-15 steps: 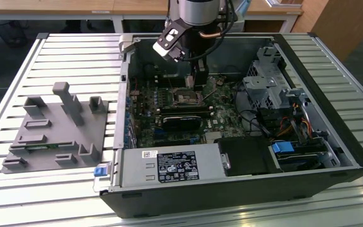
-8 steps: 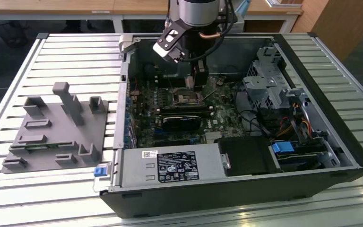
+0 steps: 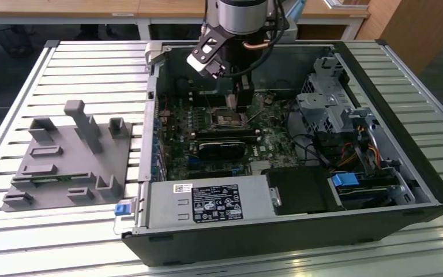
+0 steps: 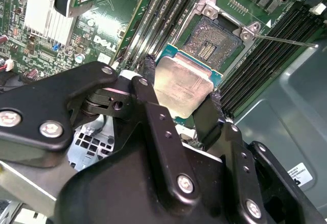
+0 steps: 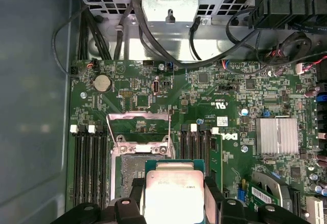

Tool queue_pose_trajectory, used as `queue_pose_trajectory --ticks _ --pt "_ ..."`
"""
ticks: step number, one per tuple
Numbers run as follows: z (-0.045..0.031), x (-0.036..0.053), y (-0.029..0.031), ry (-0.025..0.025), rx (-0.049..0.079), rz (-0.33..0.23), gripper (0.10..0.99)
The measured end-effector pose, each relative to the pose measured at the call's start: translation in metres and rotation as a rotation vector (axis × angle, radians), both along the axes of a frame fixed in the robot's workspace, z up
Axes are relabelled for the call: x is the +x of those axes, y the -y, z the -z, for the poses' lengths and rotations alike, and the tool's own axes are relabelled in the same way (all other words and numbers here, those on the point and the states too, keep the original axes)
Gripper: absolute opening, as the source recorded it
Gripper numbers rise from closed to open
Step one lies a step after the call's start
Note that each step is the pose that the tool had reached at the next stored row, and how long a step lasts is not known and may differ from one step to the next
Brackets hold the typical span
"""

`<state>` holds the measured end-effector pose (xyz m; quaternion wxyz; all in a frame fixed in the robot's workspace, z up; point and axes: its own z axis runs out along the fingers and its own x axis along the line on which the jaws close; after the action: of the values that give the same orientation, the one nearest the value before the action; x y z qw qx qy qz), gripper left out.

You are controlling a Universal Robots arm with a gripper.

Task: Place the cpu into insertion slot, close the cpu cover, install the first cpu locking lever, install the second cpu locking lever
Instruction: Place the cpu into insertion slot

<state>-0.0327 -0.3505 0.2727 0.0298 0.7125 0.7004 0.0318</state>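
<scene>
**CPU held over socket, not seated**

The tool (image 4: 182,87), a black two-fingered clamp, is clenched on the cpu (image 4: 185,81), a small flat square chip with a dull silver-tan metal top. One finger presses each opposite edge, and the opening is only as wide as the chip. In the first wrist view the cpu (image 5: 173,193) hangs just beside and partly over the insertion slot (image 5: 131,169), a square black socket in a thin silver frame on the green circuit board (image 5: 225,91). It appears clear of the contacts. The slot's silver metal cover (image 5: 138,115) appears raised.

Assessment: the chip sits slightly skewed to the socket frame in the second wrist view. Good practice would be to square its edges to the frame and hold it level. It should go straight down without sliding across the contacts, with the grip let go only once it lies flat.
</scene>
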Motion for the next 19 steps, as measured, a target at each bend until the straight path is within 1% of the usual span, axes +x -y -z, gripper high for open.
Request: queue_pose_trajectory --ticks 19 --pt "0.0093 0.0000 0.0000 -0.0004 0.000 0.000 0.541"
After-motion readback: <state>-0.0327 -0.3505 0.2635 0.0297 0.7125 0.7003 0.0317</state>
